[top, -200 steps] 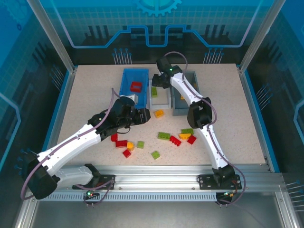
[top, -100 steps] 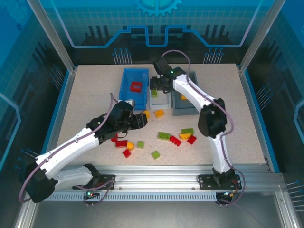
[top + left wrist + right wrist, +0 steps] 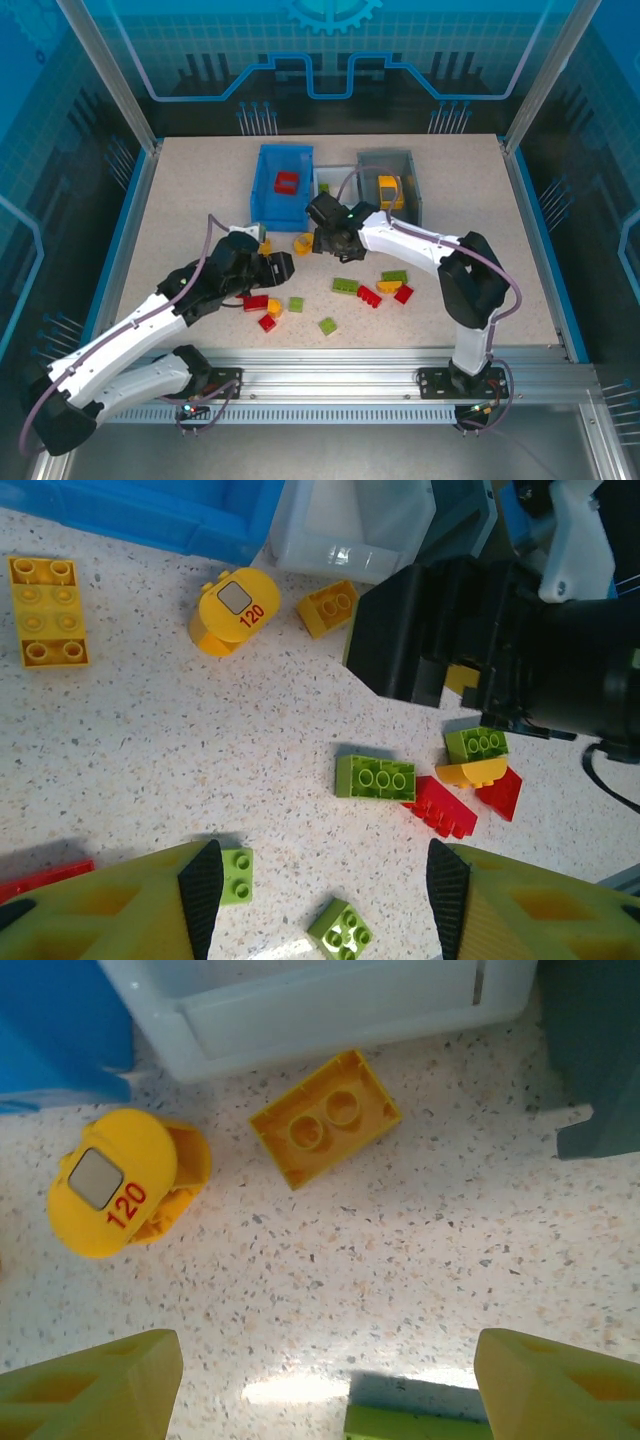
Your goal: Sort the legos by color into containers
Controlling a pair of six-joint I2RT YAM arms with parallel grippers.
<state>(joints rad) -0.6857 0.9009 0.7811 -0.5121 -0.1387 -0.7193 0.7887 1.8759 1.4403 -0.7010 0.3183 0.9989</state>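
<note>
**Both pincers open and empty over the loose legos**

The left pincer [image 3: 322, 872] hangs over the speckled table [image 3: 200, 730] with its jaws wide apart, gripping nothing. Its yellow-green fingers [image 3: 140, 910] carry black pads, and a small lime brick [image 3: 237, 874] lies just beside one pad.

The right pincer [image 3: 325, 1360] is also spread wide and empty. It hovers over a yellow brick [image 3: 325, 1118] that lies with two moulded rings facing up, near a rounded yellow piece [image 3: 115, 1182] printed "120". The brick lies just in front of the white bin [image 3: 330, 1010], between a blue bin [image 3: 50, 1030] and a grey bin [image 3: 600, 1060].

The overhead view adds the whole layout — the three smooth plastic bins stand side by side at the far part of the table. The blue one holds a red lego [image 3: 287, 182] and the grey one a yellow lego [image 3: 388, 190]. Glossy studded legos in red, lime and yellow-orange lie scattered between the two arms.

The left wrist view alone shows a flat eight-stud yellow brick [image 3: 46, 612]. It also shows the right arm's black body above a tight cluster — a lime three-ring brick [image 3: 375, 777] touching a red brick [image 3: 443, 807].
</note>
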